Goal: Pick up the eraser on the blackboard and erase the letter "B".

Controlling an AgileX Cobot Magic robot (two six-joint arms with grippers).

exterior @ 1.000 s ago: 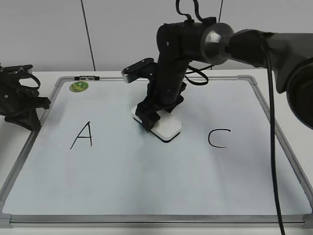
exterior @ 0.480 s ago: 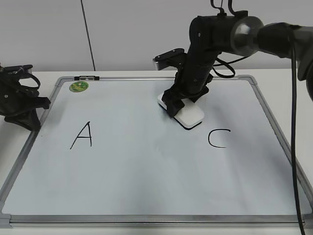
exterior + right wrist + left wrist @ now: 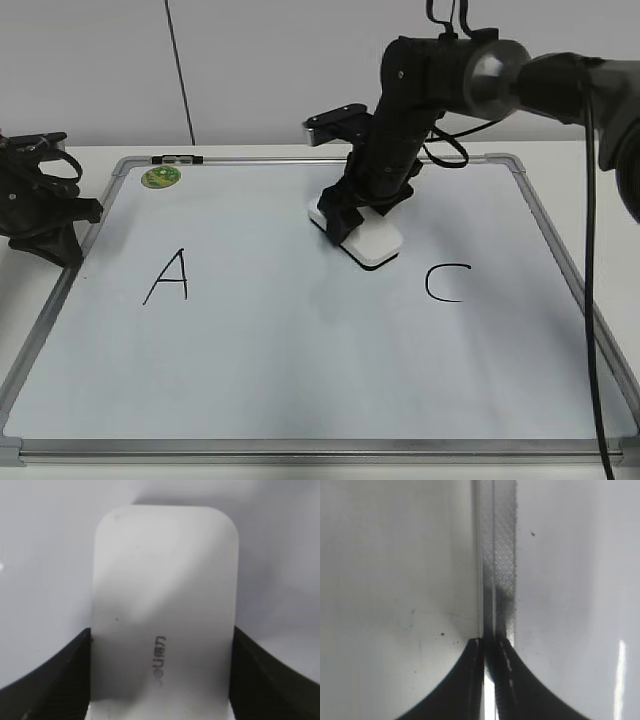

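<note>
The white eraser (image 3: 372,245) lies flat on the blackboard (image 3: 300,350), between the black "A" (image 3: 167,277) and "C" (image 3: 446,283). My right gripper (image 3: 352,220) is shut on it from above. In the right wrist view the eraser (image 3: 162,595) fills the space between the two black fingers (image 3: 160,680), grey lettering on top. No letter "B" shows anywhere on the board. My left gripper (image 3: 45,205) rests shut off the board's left edge. In the left wrist view its closed fingertips (image 3: 490,645) sit over the grey board frame (image 3: 500,555).
A small round green magnet (image 3: 161,177) sits at the board's far left corner. The right arm reaches in from the upper right with a cable trailing behind. A white wall stands behind the table.
The right gripper slid the eraser from the board's middle to the right and farther back, then a little back to the left. The left arm has not moved.
</note>
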